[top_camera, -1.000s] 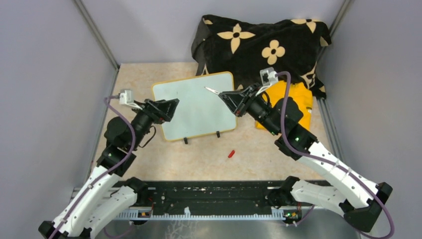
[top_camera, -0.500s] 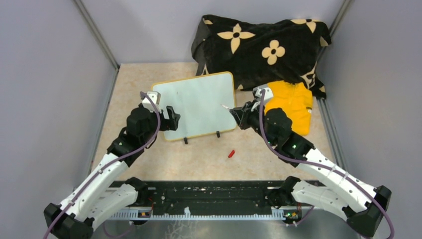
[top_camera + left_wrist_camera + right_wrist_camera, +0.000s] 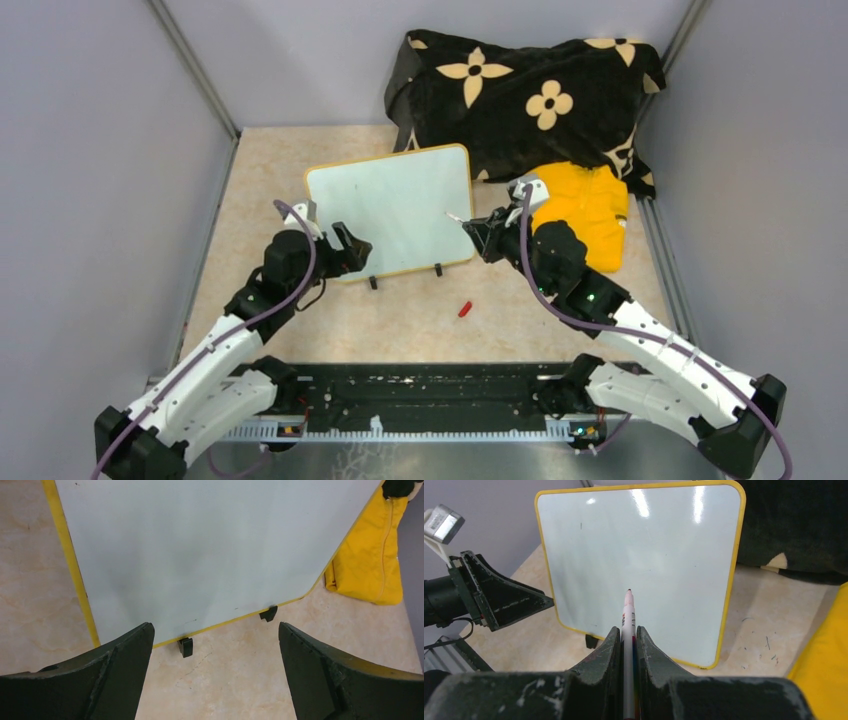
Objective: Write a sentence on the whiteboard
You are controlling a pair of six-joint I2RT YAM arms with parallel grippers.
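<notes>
Right claw [image 3: 628, 632] is clamped tight on the marker pen [image 3: 628, 611], tip aimed over the right side of the whiteboard [image 3: 395, 205], which lies mid-table [image 3: 270, 160]. Left claw [image 3: 215, 630] gapes wide at the board's near-left corner, gripping nothing.

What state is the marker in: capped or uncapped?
Uncapped. The marker shows a bare dark tip; a small red piece, likely its cap, lies on the table.

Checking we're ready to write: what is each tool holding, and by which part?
The right tool pinches a marker by its barrel, tip free toward the whiteboard. The left tool is open and holds nothing.
</notes>
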